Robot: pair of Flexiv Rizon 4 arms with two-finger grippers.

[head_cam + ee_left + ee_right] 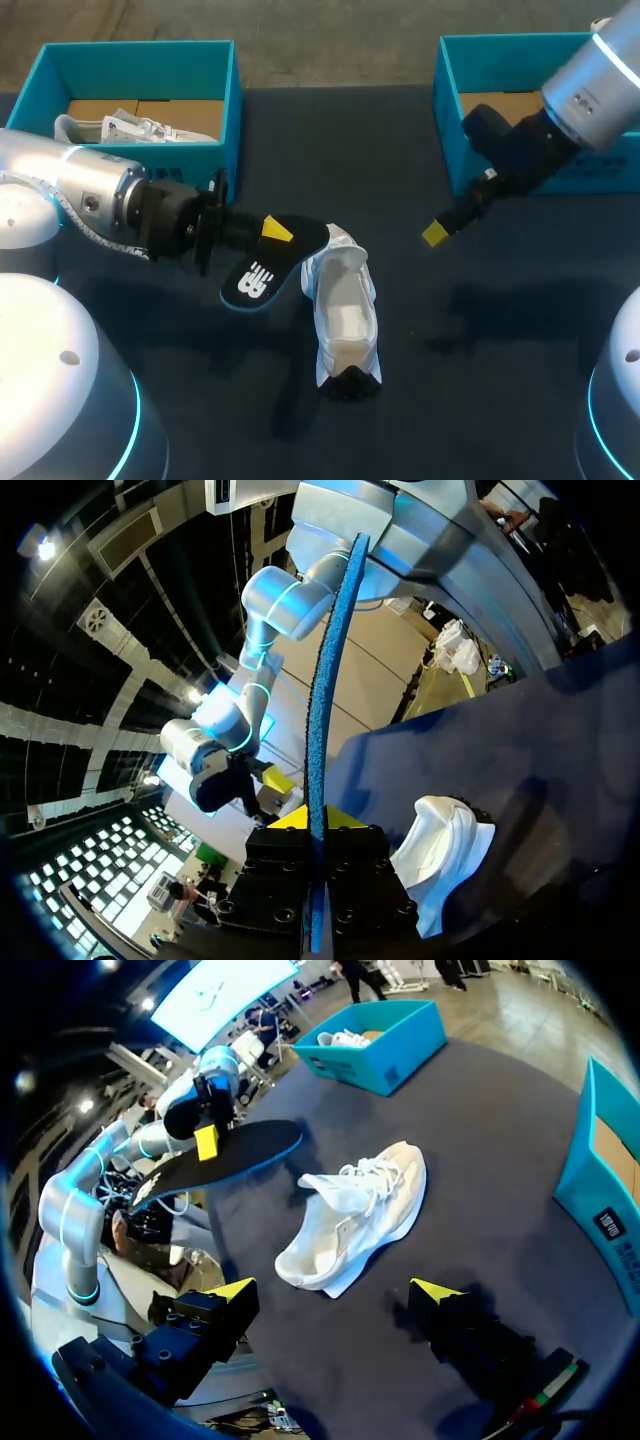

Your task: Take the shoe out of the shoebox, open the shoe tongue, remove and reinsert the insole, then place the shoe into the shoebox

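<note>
Spanning the scene, counter (450, 380): dark surface under both grippers; the shoe lies on it, out of either box.
Left shoebox (140, 60): teal, open, behind the left arm, well back from the left gripper; a second pale shoe (130, 128) lies inside it.
Right shoebox (450, 100): teal, open, just behind the right gripper, on that arm's side of the counter.
Left arm (90, 200): comes in low from the left side, wrist pointing toward the middle of the counter.
Right arm (590, 90): comes in over the right shoebox and slants down toward the counter.
Shoe (345, 320): white with a pale toe, on its sole, tongue pulled up and open; just past and below the left gripper's tips, ahead of the right gripper and apart from it.
Insole (275, 262): black top, blue edge, pale logo; raised off the counter, seen edge-on between the left gripper's fingers, its far end over the shoe's heel opening.
Left gripper (318, 820): pinching the insole from both sides.
Right gripper (335, 1288): fingers spread wide, nothing between them, hanging above the counter with the shoe ahead of it.
</note>
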